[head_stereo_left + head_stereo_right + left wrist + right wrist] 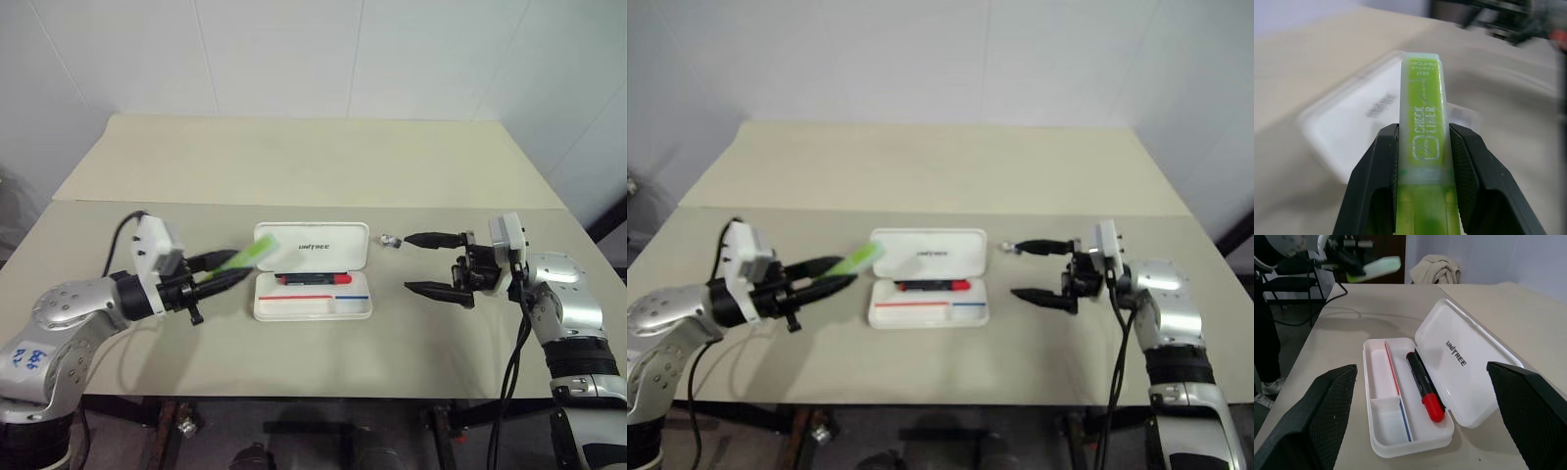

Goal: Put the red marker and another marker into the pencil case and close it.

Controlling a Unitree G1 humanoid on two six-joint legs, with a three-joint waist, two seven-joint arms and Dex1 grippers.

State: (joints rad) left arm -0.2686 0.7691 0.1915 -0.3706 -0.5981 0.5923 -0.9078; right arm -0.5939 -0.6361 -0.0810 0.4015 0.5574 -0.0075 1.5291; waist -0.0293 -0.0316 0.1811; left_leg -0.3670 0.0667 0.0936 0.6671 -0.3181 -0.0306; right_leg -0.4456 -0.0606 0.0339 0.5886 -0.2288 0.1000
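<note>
One marker in, one on its way, lid open.
At frame left, the left gripper has its jaws clamped on the green marker, beside the pencil case at centre; the red marker lies inside; right gripper jaws apart.

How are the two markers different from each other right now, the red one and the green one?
The red marker lies in the tray of the open pencil case; the green marker is held in the air by the left gripper, beside the case's lid. The red marker is slim and round, black with a red end; the green one is flat, wider and pale green all over, with printed lettering. Both are short pen-like markers.
</note>
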